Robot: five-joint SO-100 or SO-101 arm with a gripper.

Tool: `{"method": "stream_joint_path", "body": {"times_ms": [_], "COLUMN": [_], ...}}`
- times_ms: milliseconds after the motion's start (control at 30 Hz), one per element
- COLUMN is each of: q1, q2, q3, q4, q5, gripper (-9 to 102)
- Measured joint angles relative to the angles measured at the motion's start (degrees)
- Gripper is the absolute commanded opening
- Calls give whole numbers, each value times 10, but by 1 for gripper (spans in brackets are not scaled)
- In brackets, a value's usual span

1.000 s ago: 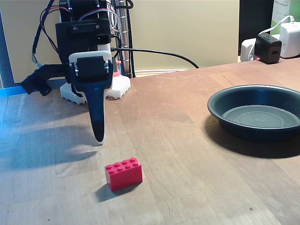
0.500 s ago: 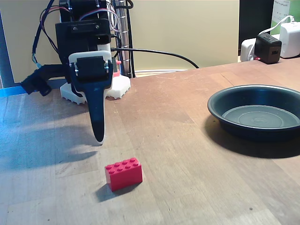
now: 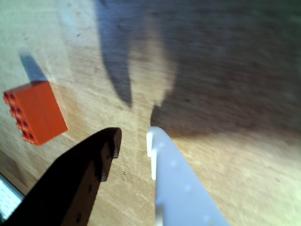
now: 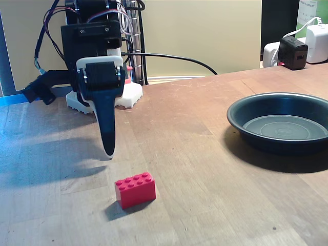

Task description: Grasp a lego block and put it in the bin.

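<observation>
Gripper (image 3: 133, 140) slightly parted over bare table (image 4: 205, 154), lego block (image 4: 135, 189) just beyond, bin (image 4: 281, 123) well apart.

bare table (image 4: 205, 169) between lego block (image 4: 135, 189) and bin (image 4: 279, 125), seemingly unobstructed

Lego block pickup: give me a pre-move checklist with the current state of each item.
1. Gripper open, nothing between the fingers: ok.
2. Lego block lying free on the wooden table, studs up: ok.
3. Gripper lined up over the block: not ok; in the wrist view the block sits off to the left of the black finger.
4. Bin empty and unobstructed: ok.
5. Fingertip height above the table: cannot tell.
</observation>
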Motion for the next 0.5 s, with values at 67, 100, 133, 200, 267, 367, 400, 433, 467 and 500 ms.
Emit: {"method": "stream_joint_path", "body": {"times_ms": [67,100,133,200,267,367,400,433,467,500], "q1": [-2,-3,-3,-4,-9,-11,-13,-15,-18,-22], "q2": [-14,-31,-53,-97,-151,-221,-237,-249,-260,-272], "q3": [-16,-26,-41,-76,-119,-192,-221,-250,-280,-308], "q4": [0,0,0,0,8,47,67,89,113,136], "q5": [-3,-4,-4,-4,-4,-4,-4,-4,-4,-4], "gripper": [1,1,1,1,1,1,1,1,1,1]}}
